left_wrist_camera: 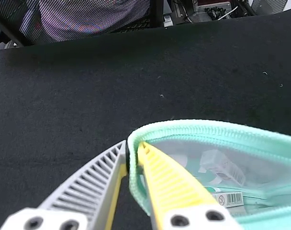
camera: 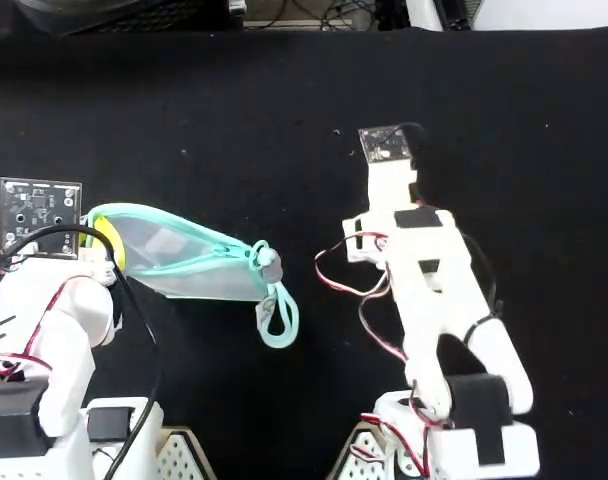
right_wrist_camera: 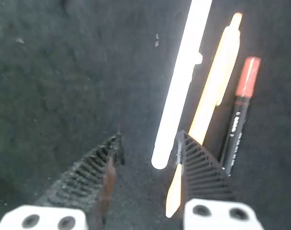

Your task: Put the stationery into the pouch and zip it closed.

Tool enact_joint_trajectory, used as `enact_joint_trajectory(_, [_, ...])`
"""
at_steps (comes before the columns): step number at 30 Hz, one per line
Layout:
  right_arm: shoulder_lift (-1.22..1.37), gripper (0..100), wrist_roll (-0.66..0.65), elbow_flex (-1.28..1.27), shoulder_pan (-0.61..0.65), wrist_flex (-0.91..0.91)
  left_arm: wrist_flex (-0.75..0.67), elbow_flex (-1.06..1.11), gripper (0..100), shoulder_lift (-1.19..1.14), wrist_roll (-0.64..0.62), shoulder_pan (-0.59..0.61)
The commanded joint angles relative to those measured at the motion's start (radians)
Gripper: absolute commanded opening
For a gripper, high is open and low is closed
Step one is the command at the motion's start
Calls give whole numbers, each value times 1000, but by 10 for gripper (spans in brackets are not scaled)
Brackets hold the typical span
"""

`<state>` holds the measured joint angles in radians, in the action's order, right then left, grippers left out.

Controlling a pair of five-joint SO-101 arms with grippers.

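Observation:
A mint-green mesh pouch (camera: 184, 262) lies on the black table, its zipper pull and strap loop (camera: 277, 315) at the end nearer the right arm. My left gripper (left_wrist_camera: 131, 153) is shut on the pouch's rim (left_wrist_camera: 207, 130), grey finger outside and yellow finger (left_wrist_camera: 167, 179) inside. A small white boxed item (left_wrist_camera: 222, 167) lies inside the pouch. My right gripper (right_wrist_camera: 149, 139) hangs open just over the table. The end of a white pen (right_wrist_camera: 181, 81) sits between its fingers. An orange pen (right_wrist_camera: 215, 91) passes under one finger, with a red-capped marker (right_wrist_camera: 241, 110) beside it.
The table (camera: 184, 110) is covered in black cloth. The right arm (camera: 434, 290) stretches from its base at the front edge toward the table's middle. The left arm's base (camera: 44, 400) stands at the front left. Cables and chair parts lie beyond the far edge.

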<state>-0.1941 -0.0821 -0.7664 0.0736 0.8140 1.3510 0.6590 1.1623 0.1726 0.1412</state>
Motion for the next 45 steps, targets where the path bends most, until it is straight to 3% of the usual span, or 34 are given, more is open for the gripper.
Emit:
enact_joint_trajectory(1, [50,180,-9,41,-12,-14,14,166,44,-21,8,7])
enact_joint_trajectory(12, [269,178,-57,159,-12,0,15,166,44,-21,6,10])
enact_joint_trajectory(16, [269,28,-57,163,-14,14,15,166,44,-21,6,10])
enact_joint_trajectory(20, [243,11,-51,153,-21,18,15,166,44,-21,8,8])
enact_joint_trajectory(29, [-74,12,-68,-28,-29,219,14,165,44,-21,8,7])
enact_joint_trajectory(39, [-453,16,-391,-351,-28,288,12,163,45,-21,5,7])
enact_joint_trajectory(41, [-472,58,-417,-358,-29,327,12,165,45,-21,5,7])
enact_joint_trajectory(45, [-473,253,-422,-315,-28,381,11,165,45,-21,5,7])
